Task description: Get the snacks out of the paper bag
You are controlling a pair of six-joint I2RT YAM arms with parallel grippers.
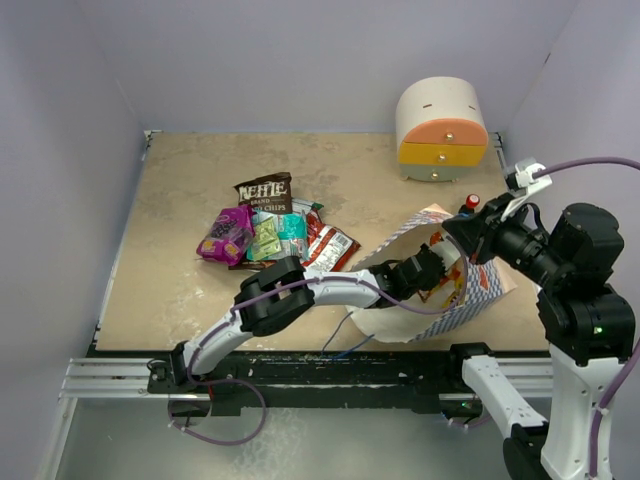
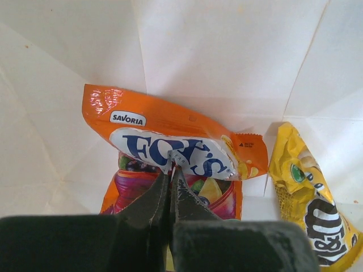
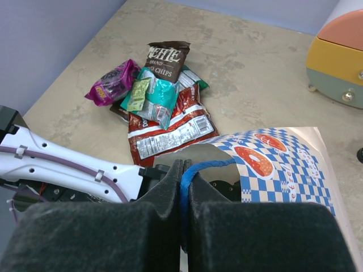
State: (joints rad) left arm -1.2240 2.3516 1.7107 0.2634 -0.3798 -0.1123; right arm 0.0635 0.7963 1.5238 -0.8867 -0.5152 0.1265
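Left tool [image 2: 171, 170], inside paper bag [image 3: 289, 181], pinches orange packet [image 2: 170, 122] beside yellow packet [image 2: 309, 198]; right tool [image 3: 184, 170] clamps its blue handle [image 3: 207, 166].

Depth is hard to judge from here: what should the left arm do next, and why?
Probably draw the left gripper back out of the paper bag: it looks shut on the orange Fox's packet, and the right gripper holds the blue handle.
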